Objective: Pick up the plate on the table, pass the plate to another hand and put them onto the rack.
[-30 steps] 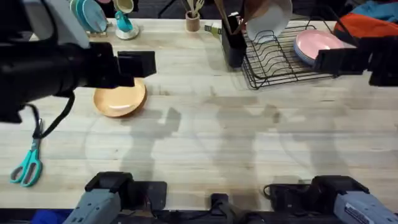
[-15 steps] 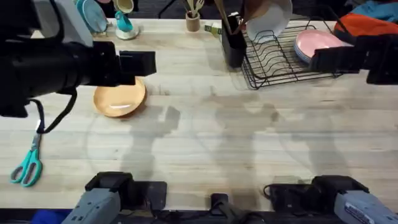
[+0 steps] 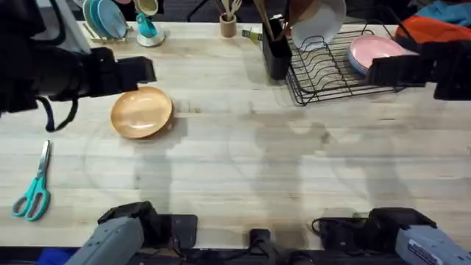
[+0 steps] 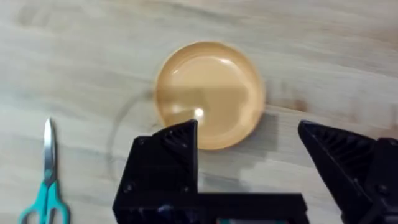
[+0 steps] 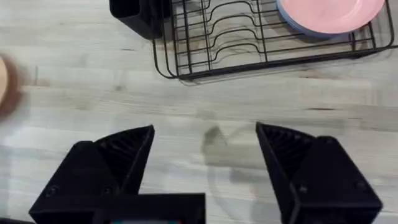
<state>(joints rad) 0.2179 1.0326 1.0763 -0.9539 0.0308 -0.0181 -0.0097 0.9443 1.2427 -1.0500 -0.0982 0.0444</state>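
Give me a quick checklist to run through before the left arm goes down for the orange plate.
1. Left end effector open: ok, fingers spread wide.
2. Orange plate flat on the table, nothing on it: ok.
3. Left end effector lined up over the plate: not ok, the plate sits off to one side, near one finger.
4. Scissors apart from the plate: ok.
5. Right end effector open for the handover: ok.
6. Free slots in the black wire rack: ok, empty slots beside the pink plates.
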